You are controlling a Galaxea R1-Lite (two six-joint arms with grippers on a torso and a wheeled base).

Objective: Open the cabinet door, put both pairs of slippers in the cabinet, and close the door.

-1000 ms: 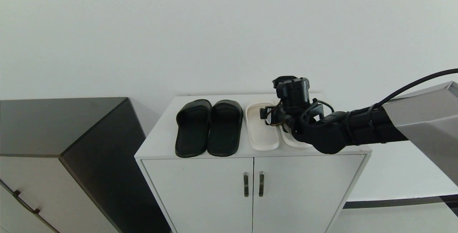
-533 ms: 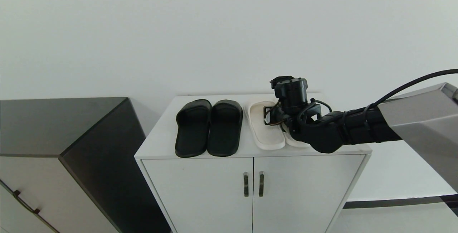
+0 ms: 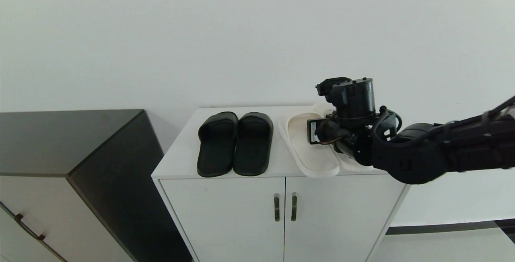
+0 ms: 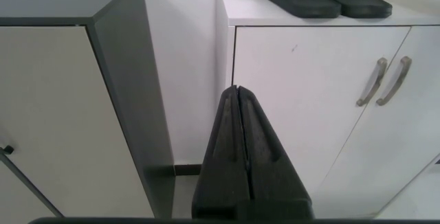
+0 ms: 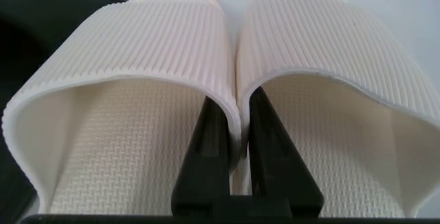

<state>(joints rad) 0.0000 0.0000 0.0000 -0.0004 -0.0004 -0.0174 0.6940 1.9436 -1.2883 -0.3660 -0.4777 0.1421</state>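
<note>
Cabinet (image 3: 225, 213) shut, blk slippers (image 3: 219, 143) atop.

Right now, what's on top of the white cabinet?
On the white cabinet: black slippers side by side, white slippers pinched together by the right pincer. The arm hides most of one white slipper.

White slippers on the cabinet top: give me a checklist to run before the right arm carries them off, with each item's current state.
1. Right gripper clamps the adjoining side walls of both cream ribbed slippers, one finger inside each: ok.
2. White cabinet doors open to receive them: not ok, both shut.
3. Left gripper free for the metal door handles: ok, shut and empty, below the cabinet top.
4. Black rubber slippers apart from the cream pair: ok.
5. Cream pair lifted off the cabinet top: cannot tell; one heel overhangs the front edge.
</note>
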